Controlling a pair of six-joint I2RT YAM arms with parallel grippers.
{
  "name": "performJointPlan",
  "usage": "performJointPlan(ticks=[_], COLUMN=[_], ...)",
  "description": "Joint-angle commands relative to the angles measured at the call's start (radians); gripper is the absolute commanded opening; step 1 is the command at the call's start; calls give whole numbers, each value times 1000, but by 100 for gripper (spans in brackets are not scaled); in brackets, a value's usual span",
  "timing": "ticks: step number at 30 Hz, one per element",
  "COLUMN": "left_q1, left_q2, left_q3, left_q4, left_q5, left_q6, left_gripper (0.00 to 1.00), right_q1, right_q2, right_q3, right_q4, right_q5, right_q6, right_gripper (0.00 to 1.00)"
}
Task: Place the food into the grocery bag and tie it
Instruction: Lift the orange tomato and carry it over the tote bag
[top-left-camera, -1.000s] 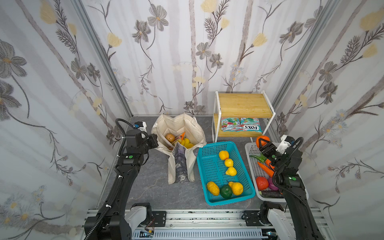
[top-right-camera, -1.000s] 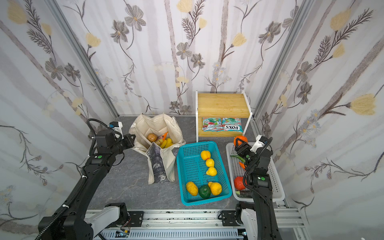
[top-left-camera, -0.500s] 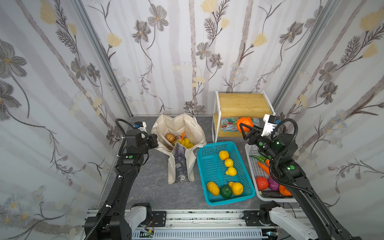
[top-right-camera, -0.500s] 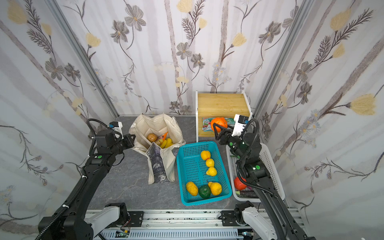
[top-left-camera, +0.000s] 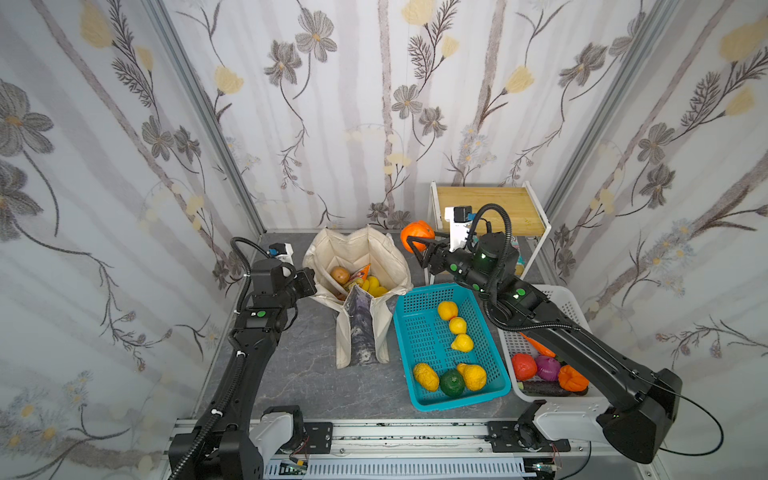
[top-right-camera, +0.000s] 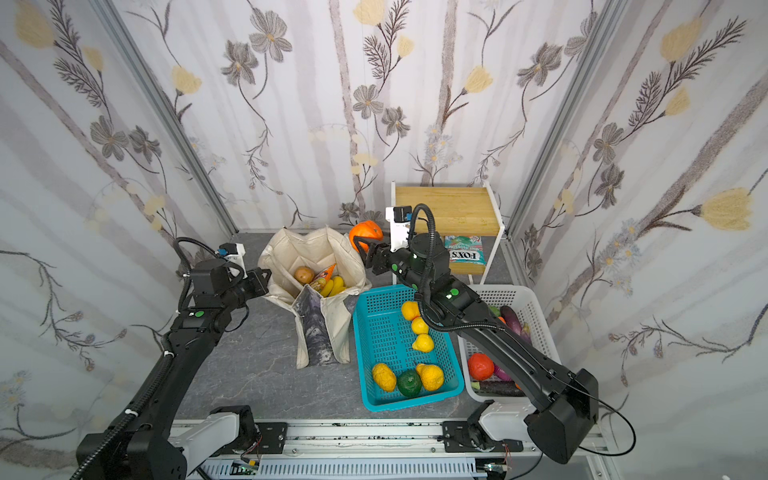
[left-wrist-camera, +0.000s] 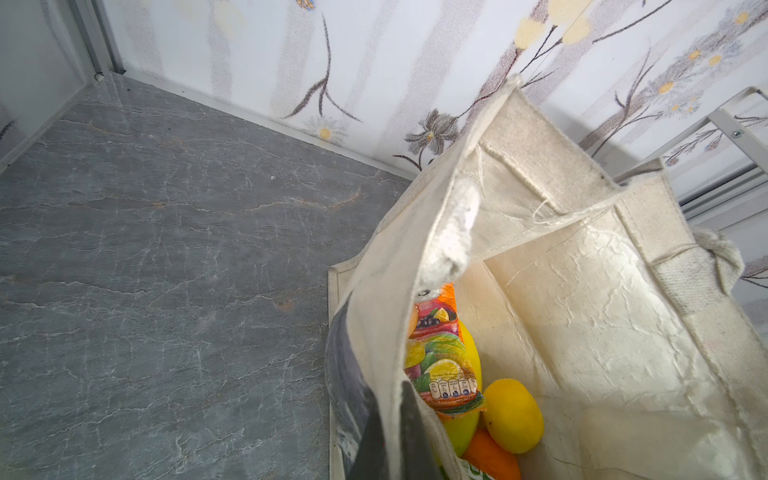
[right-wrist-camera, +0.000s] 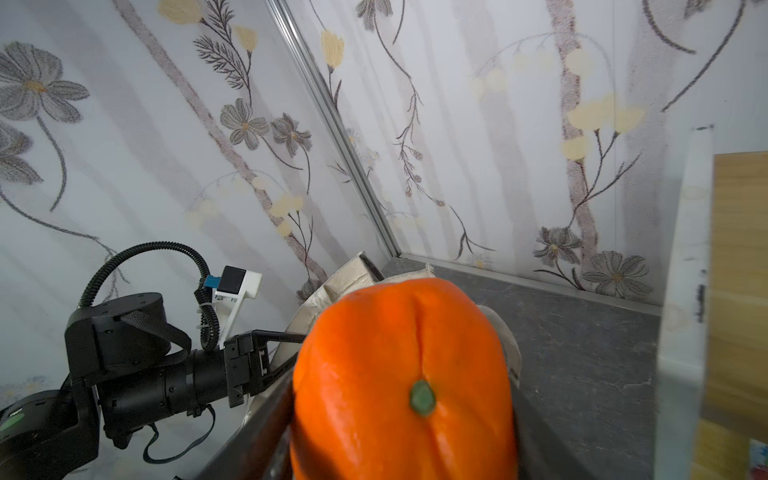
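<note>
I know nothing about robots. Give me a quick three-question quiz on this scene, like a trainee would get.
1. True or false: the right gripper is holding the orange bell pepper.
2. What is the left gripper pinching? A) nothing B) the tote, at its rim C) the orange bell pepper
3. How many pieces of fruit lie in the teal basket?

Key: 1 true; 2 B; 3 six.
</note>
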Motion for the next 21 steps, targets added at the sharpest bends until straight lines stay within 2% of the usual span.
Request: performJointPlan(ticks=[1, 6, 10, 21], left_q1=[1, 1, 3, 3], left_q2=[2, 1, 3, 7], left_q3=[3, 3, 3, 2], left_q4=[7, 8, 9, 11], left_q5=[17, 19, 22, 27], left_q6=[-10, -9, -11, -14], left_gripper=[0, 0, 0, 0], right_q1=[34, 75, 132, 176], right_q2=[82, 292, 373, 595], right_q3=[71, 268, 324, 522], right_q4=[36, -101, -104, -327], right_q5=[44, -7, 15, 15], right_q6=[-23, 4, -27, -47], right_gripper=[63, 64, 64, 64])
